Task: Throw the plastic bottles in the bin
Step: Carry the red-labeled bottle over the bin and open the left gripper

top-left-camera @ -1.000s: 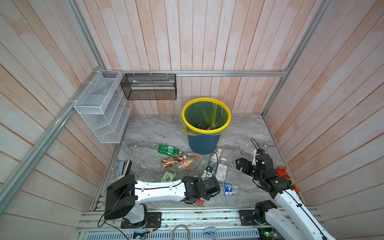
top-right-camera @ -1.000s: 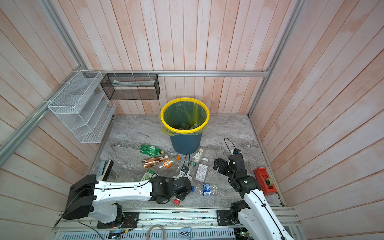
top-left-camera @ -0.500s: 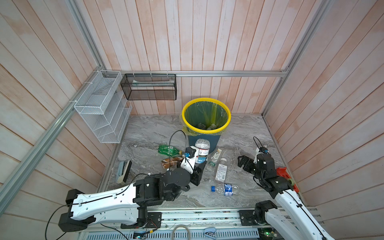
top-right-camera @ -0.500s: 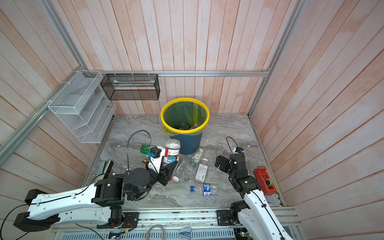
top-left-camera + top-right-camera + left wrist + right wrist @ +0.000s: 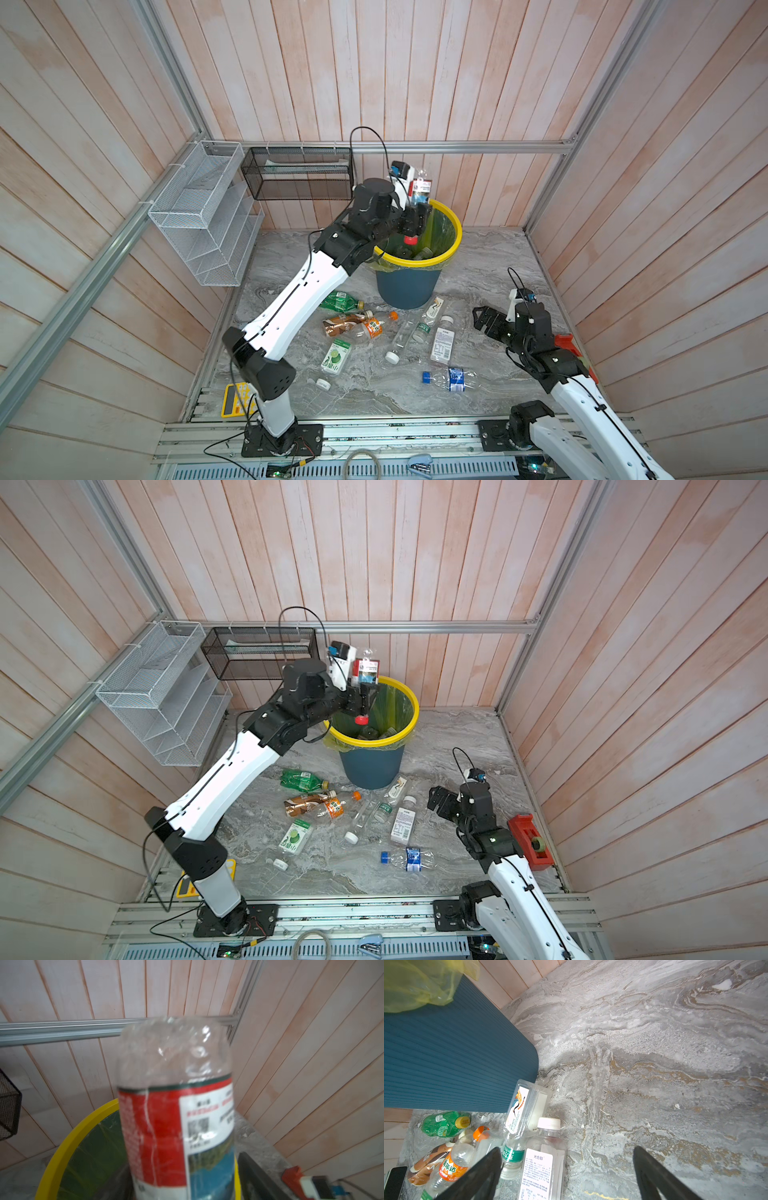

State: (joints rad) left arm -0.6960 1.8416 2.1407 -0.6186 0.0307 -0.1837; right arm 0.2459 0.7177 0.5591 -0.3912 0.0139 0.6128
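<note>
- Overhead, left gripper brackets an inverted red-labelled bottle, cap down over the bin; clamped or let go, cannot tell.
- Lower down, right gripper hangs spread wide, empty, near loose bottles on the marble floor.

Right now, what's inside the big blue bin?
Inside the bin there is a yellow-green liner and a few bottles at the bottom. The red-capped bottle above it hides the rest.

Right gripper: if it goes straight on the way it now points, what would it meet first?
Probably the white-capped clear bottle lying just ahead of the right gripper, off-centre; height is unclear, so it may pass over it.
</note>
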